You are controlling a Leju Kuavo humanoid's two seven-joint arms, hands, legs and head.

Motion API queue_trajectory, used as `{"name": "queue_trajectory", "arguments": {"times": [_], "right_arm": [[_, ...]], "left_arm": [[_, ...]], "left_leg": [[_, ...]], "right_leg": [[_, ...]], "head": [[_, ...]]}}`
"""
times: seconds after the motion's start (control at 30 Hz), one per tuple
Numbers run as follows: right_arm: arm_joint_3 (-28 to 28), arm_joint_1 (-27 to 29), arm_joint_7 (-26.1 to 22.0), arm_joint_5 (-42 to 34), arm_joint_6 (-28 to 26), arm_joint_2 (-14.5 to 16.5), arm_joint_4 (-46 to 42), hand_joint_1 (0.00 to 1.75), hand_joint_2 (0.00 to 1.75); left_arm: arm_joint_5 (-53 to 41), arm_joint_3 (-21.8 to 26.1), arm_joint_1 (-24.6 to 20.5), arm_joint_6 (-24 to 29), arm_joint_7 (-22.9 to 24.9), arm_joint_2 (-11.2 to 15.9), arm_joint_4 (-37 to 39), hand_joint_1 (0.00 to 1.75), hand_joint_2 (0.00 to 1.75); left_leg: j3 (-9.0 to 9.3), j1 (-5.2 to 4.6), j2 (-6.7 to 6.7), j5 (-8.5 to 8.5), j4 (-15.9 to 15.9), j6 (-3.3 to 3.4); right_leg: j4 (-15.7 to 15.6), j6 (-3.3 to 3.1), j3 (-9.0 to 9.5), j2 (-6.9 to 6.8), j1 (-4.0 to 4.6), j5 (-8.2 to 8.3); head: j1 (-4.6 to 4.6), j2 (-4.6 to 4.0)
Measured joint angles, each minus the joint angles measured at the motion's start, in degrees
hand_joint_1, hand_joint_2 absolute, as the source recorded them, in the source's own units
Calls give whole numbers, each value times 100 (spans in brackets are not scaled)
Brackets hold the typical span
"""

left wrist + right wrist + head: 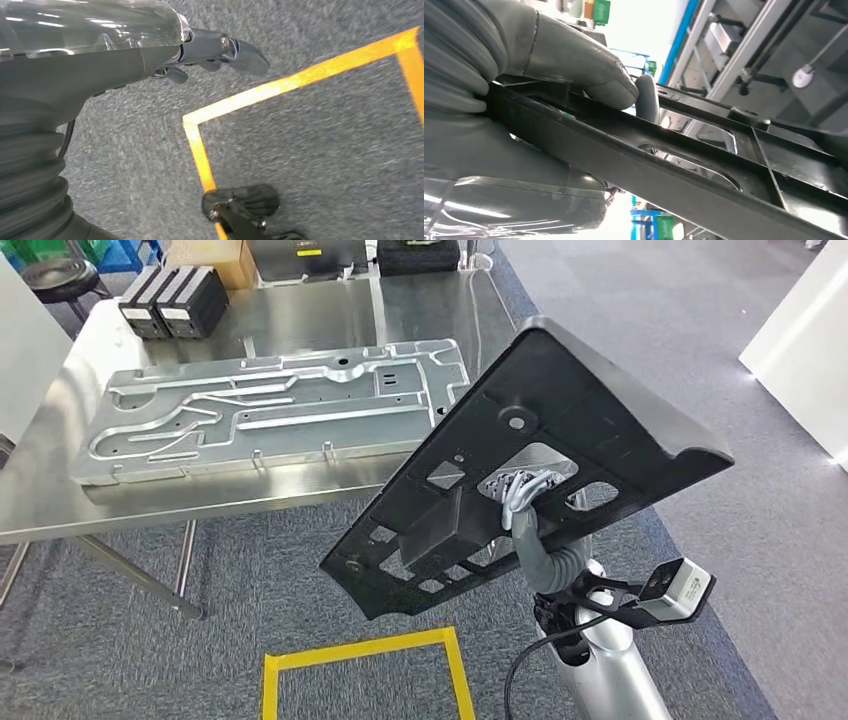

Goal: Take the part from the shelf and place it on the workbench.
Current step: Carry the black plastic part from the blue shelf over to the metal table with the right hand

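Observation:
The part is a large black plastic panel (pixel 560 410) with several cut-outs, held tilted in the air just in front of the steel workbench (pixel 300 310). My right hand (pixel 522 502) grips it from underneath and shows through one of the openings. In the right wrist view the thumb (pixel 574 55) presses on one face of the panel's edge (pixel 704 165) while the rest of the hand lies against the other face. My left hand (pixel 210 50) hangs over the grey carpet, fingers loosely apart and holding nothing.
A big machined aluminium plate (pixel 270 410) covers the bench's near left half. Two black boxes (pixel 175 300) stand at its back left. A yellow taped square (pixel 365 655) marks the carpet in front of the bench. White furniture (pixel 800 340) stands at the right.

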Motion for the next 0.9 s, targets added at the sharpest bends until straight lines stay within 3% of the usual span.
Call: {"name": "queue_trajectory", "arguments": {"times": [0.07, 0.1, 0.13, 0.17, 0.23, 0.27, 0.33, 0.43, 0.5, 0.6, 0.63, 0.67, 0.73, 0.77, 0.83, 0.9], "right_arm": [[0, -1, 0, 0, 1, 12, 1, 175, 175], [0, 4, -1, 0, 0, 14, 2, 175, 175], [0, 8, -3, 0, -2, 15, 3, 175, 175], [1, 9, -9, 0, -7, 15, 3, 175, 175], [8, 2, -25, -2, -25, 15, 4, 175, 175], [15, -7, -32, -5, -38, 15, 6, 175, 175], [27, -26, -35, -14, -74, 15, 8, 175, 175], [31, -40, -30, -38, -149, 13, -17, 175, 175], [32, -42, -67, -42, -186, 11, -78, 175, 175], [32, -7, -225, 25, -151, -11, -227, 175, 175], [31, -3, -238, 48, -123, -23, -296, 175, 175], [31, -15, -224, 61, -93, -33, -367, 175, 175], [30, -91, -179, 67, -37, -54, -484, 175, 175], [29, -149, -167, 55, -11, -71, -515, 175, 175], [21, -270, -155, 12, 31, -110, -536, 175, 175], [1, -376, -141, -38, 72, -146, -532, 175, 175]], "left_arm": [[1, -1, 5, 1, -1, 4, 0, 0, 175], [1, -1, 17, 1, -1, 6, 1, 0, 175], [1, -1, 28, 2, -1, 6, 1, 0, 175], [1, -1, 35, 2, -2, 6, 1, 0, 175], [1, -1, 40, 6, -10, 7, 2, 0, 175], [1, 0, 39, 7, -16, 7, 2, 0, 175], [1, 1, 45, 5, -28, 6, 2, 0, 175], [1, -1, 54, -15, -51, 8, 2, 0, 175], [1, -4, 41, -35, -61, 8, 2, 0, 175], [1, -52, 41, -33, -13, 3, 2, 0, 175], [1, -79, 49, -27, 7, 0, 2, 0, 175], [1, -102, 54, -22, 19, -5, 2, 0, 175], [1, -132, 51, -20, 12, -20, 1, 0, 175], [1, -139, 45, -29, -2, -30, 1, 0, 175], [1, -144, 32, -50, -30, -44, 0, 0, 175], [1, -145, 26, -61, -49, -53, 0, 0, 175]], "left_leg": [[-441, 27, 10, -264, 667, -42], [-615, 43, 13, -331, 855, -68], [-712, 59, 17, -295, 873, -91], [-710, 75, 23, -134, 694, -108], [-513, 95, 36, 383, -24, -118], [-418, 86, 45, 500, -325, -103], [-324, 55, 55, 540, -578, -39], [-218, 58, 35, 546, -617, 83], [-125, 67, 23, 510, -634, 148], [-42, 55, 19, 415, -631, 182], [-2, 51, 18, 377, -631, 181], [49, 47, 17, 337, -631, 176], [163, 44, 19, 250, -636, 154], [214, 39, 19, 208, -636, 132], [279, 32, 21, 153, -638, 69], [331, 22, 25, 153, -604, -6]], "right_leg": [[-5, -19, 77, -5, -1, -72], [-5, -16, 117, -2, -3, -111], [-5, -8, 164, 2, -6, -152], [-5, 4, 218, 5, -12, -194], [-2, 47, 344, 6, -23, -290], [5, 79, 388, 8, -25, -335], [24, 159, 438, 12, -26, -402], [180, 264, 458, 11, -37, -458], [628, 315, 220, 12, -52, -611], [1583, 358, -479, 13, -64, -921], [1673, 357, -628, 13, -65, -881], [1566, 345, -676, 12, -64, -725], [872, 282, -510, 10, -49, -180], [539, 247, -407, 5, -26, -37], [192, 182, -284, 6, 13, 22], [137, 107, -214, 18, 8, -6]], "head": [[-1, 0], [-1, 0], [-1, 0], [-1, 0], [-1, 0], [-1, 0], [0, 0], [-1, 0], [0, 0], [1, 0], [1, 0], [1, 0], [1, 0], [1, 0], [0, 0], [-2, 0]]}}
